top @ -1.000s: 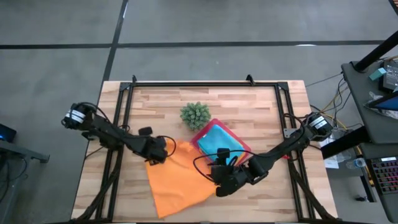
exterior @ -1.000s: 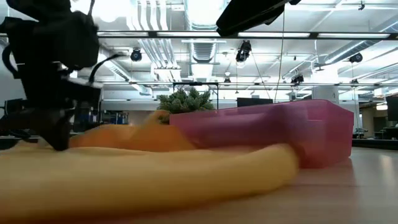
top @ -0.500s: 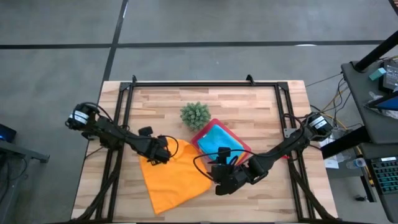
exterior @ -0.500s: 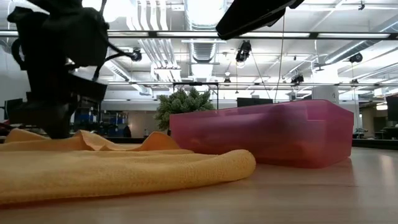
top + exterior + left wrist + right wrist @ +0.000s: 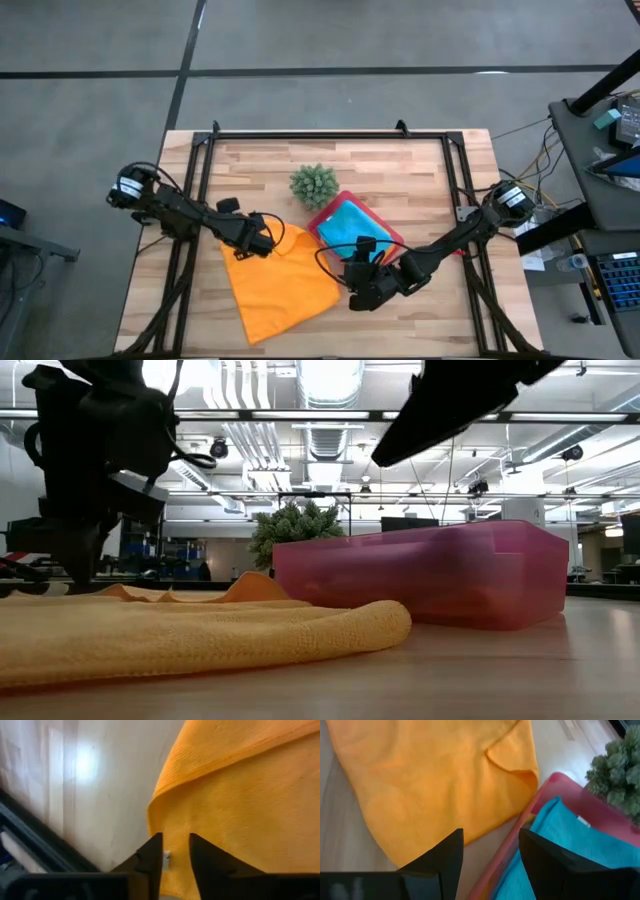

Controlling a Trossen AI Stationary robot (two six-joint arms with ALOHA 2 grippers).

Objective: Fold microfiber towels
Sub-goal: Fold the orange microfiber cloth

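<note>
Orange towel on wooden table, ceiling-lit room behind

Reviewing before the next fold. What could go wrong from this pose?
1. The left gripper has jaws slightly apart over the orange towel corner; closing may grab only a thin edge.
2. One corner is curled over, so a fold may trap the wrinkle.
3. The towel lies against the pink tray; dragging it could snag.
</note>
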